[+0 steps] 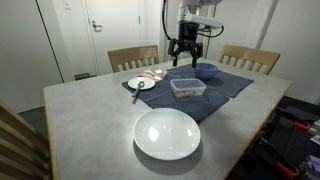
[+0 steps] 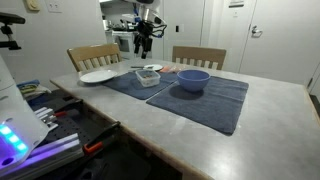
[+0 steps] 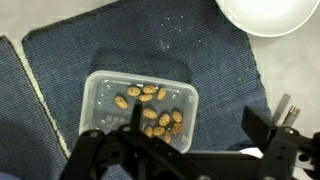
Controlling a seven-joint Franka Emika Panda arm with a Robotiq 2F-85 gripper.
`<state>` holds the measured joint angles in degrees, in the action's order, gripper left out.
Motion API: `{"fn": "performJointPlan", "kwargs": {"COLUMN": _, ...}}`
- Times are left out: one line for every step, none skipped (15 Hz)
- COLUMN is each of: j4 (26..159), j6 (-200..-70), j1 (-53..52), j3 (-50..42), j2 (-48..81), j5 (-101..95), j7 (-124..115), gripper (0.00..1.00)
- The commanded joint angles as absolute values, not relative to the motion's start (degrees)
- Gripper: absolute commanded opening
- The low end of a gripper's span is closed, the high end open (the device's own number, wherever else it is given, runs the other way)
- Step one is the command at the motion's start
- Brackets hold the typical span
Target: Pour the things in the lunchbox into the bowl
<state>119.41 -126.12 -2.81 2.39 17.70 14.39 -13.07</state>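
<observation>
The clear plastic lunchbox (image 1: pixel 187 87) (image 2: pixel 149 75) lies on a dark blue mat. In the wrist view the lunchbox (image 3: pixel 138 108) holds several brown nuts. The small blue bowl (image 1: pixel 205 71) (image 2: pixel 193 80) stands on a second mat close beside it and only its edge shows in the wrist view. My gripper (image 1: pixel 186 50) (image 2: pixel 143 40) hangs above the lunchbox, open and holding nothing. In the wrist view the gripper (image 3: pixel 195 124) has one finger over the box, the other over bare mat.
A large white dish (image 1: pixel 167 134) (image 2: pixel 98 76) (image 3: pixel 268 15) sits on the grey table off the mat. A small white plate (image 1: pixel 141 84) with a utensil lies on the lunchbox's mat. Wooden chairs (image 1: pixel 133 57) stand at the table's far side.
</observation>
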Motion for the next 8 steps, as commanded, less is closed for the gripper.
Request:
{"fn": "performJointPlan", "kwargs": {"j4": 114.32, "j6": -123.92, "j1": -2.65, "j3": 2.7, "j2": 23.29, "j5": 15.29, "j7": -12.68, "gripper": 1.0}}
{"fn": "performJointPlan", "kwargs": {"j4": 113.43, "j6": -123.77, "j1": -2.76, "j3": 2.66, "j2": 24.43, "j5": 15.05, "j7": -13.0, "gripper": 1.0}}
{"fn": "performJointPlan", "kwargs": {"j4": 112.5, "j6": -123.66, "j1": -2.86, "j3": 2.73, "j2": 25.58, "j5": 14.92, "j7": -13.02, "gripper": 1.0}}
{"fn": "performJointPlan", "kwargs": {"j4": 111.66, "j6": -123.62, "j1": -2.96, "j3": 2.8, "j2": 26.59, "j5": 14.83, "j7": -13.07, "gripper": 1.0}}
{"fn": "performJointPlan", "kwargs": {"j4": 110.8, "j6": -123.54, "j1": -3.14, "j3": 2.92, "j2": 27.61, "j5": 14.7, "j7": -13.18, "gripper": 1.0}}
{"fn": "performJointPlan", "kwargs": {"j4": 109.94, "j6": -123.26, "j1": -3.26, "j3": 3.08, "j2": 28.57, "j5": 14.67, "j7": -13.01, "gripper": 1.0}}
{"fn": "performJointPlan", "kwargs": {"j4": 109.16, "j6": -122.49, "j1": -3.34, "j3": 3.19, "j2": 29.27, "j5": 14.62, "j7": -12.91, "gripper": 1.0}}
{"fn": "performJointPlan", "kwargs": {"j4": 108.67, "j6": -120.84, "j1": -3.41, "j3": 2.94, "j2": 29.5, "j5": 14.15, "j7": -13.3, "gripper": 1.0}}
